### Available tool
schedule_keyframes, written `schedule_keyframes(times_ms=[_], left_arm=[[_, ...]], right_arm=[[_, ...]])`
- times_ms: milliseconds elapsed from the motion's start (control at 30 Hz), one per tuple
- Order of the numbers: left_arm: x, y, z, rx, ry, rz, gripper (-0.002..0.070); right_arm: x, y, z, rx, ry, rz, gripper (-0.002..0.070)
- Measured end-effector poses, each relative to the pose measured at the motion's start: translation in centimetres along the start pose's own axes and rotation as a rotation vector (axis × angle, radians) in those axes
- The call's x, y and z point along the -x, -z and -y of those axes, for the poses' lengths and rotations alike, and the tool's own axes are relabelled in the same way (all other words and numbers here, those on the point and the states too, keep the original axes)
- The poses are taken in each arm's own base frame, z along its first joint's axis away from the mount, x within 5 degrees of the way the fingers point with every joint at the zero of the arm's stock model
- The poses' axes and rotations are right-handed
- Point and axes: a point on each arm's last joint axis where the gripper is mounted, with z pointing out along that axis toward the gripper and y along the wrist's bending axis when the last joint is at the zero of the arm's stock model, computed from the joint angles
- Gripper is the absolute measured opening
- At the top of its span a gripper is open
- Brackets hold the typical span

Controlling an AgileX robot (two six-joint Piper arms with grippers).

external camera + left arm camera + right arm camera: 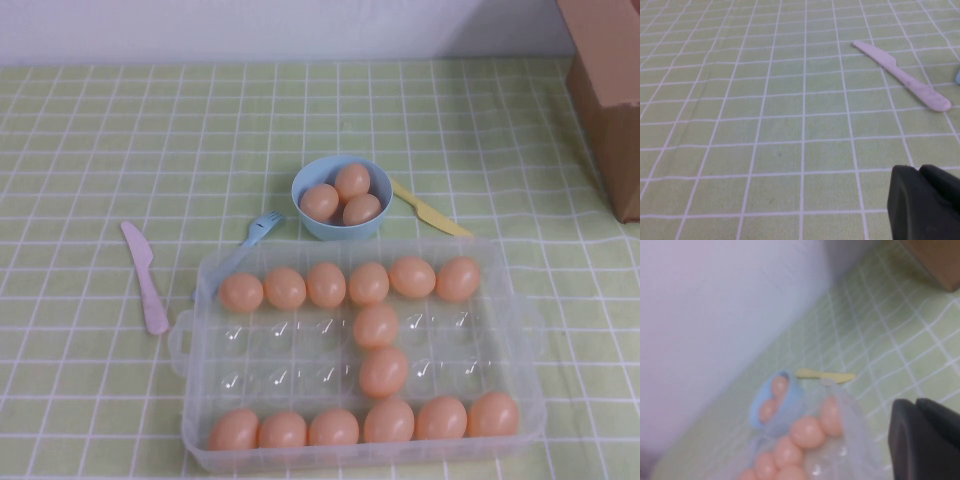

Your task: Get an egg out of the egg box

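The clear plastic egg box (pixel 196 300) lies at the front middle of the table, with several peach-orange eggs along its far and near rows and two in the middle, one of them the egg (pixel 376 325). Neither arm shows in the high view. My left gripper (pixel 917 170) is shut and empty over bare cloth, near the pink knife (pixel 900 75). My right gripper (pixel 915 402) is shut and empty, off the right side of the egg box (pixel 850 440), apart from its eggs (pixel 807 432).
A light-blue bowl (pixel 340 226) with three eggs stands just behind the box; it also shows in the right wrist view (pixel 790 402). A blue fork (pixel 262 226), a pink knife (pixel 145 278) and a yellow knife (pixel 430 210) lie around it. A cardboard box (pixel 610 90) stands at the far right.
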Motion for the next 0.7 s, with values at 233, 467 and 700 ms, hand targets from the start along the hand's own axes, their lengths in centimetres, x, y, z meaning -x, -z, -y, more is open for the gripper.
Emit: schedule_keyframes(times_ms=[233,467,700], left_arm=[[0.0,0.0,0.0,0.0,0.0,0.0,-0.0004],[0.0,0.0,0.0,0.0,0.0,0.0,-0.0004],[0.0,0.0,0.0,0.0,0.0,0.0,-0.0004]], right_arm=[[0.3,0.0,-0.6,0.068,-0.258,0.021,-0.0017],[0.4,0.0,-0.6,0.068,-0.254,0.034,-0.0017],[1.6,0.2,-3.1,0.093,0.059,-0.082,-0.0017]])
